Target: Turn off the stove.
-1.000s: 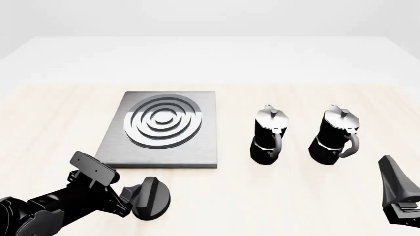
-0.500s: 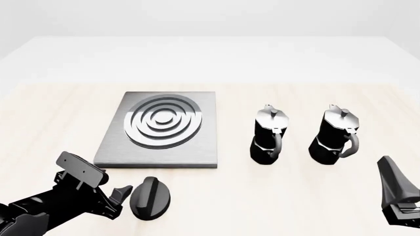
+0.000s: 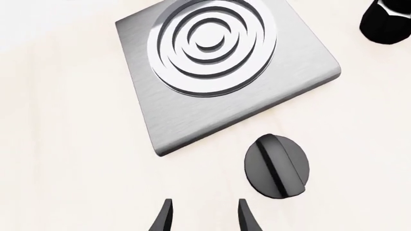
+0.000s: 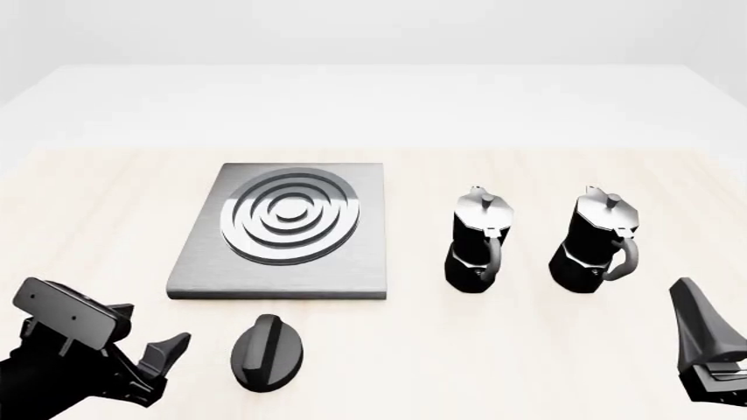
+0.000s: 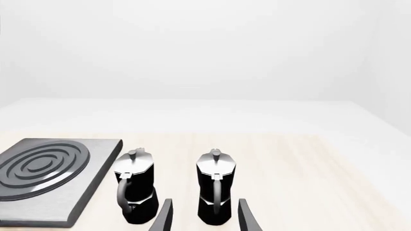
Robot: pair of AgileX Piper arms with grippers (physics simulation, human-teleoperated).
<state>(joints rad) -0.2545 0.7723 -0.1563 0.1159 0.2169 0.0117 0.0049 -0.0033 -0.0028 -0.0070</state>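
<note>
The stove [image 4: 362,262] is a flat grey slab with silver burner rings, lying left of centre on the table. Its round black ridged knob [image 4: 268,352] sits on the table just in front of it. My left gripper [image 4: 164,352] is open and empty, low at the near left, a short gap left of the knob. In the left wrist view the knob [image 3: 276,165] lies off to one side of the open gripper [image 3: 204,215], with the stove [image 3: 192,113] beyond. My right gripper [image 4: 704,337] hangs at the near right, open in the right wrist view [image 5: 204,216].
Two black-and-silver moka pots [image 4: 478,238] [image 4: 601,241] stand upright side by side to the right of the stove. The right wrist view looks at both pots [image 5: 136,185] [image 5: 215,185], with the stove's corner [image 5: 77,192] beside them.
My left gripper has drawn back from the knob, moving left and toward the near edge. The knob now stands free. The right arm has not moved.
</note>
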